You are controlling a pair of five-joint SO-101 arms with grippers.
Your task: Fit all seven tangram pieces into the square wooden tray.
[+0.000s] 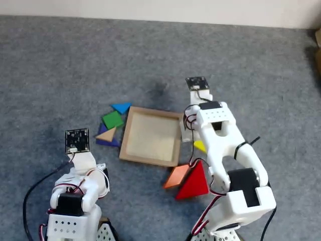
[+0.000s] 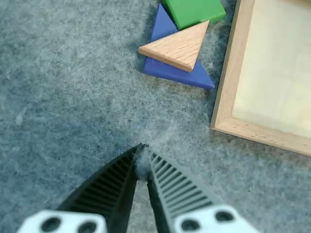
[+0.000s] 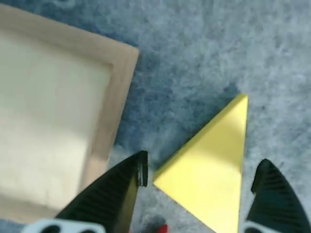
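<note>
Right hand is hanging with fingers spread over the yellow triangle; first pick is being set up.

The wooden tray is lying bare on the carpet, so no piece is seated yet. The step in hand is judged to be the grasp of the yellow triangle, which is lying flat between the spread fingers, just beside the tray's rim. The next move is calling for a straight descent and a close across its edges, clear of the rim. The red triangle and orange piece are lying by that arm. Across the tray, the left hand is sitting with fingers pressed together near the dark blue triangle.
</note>
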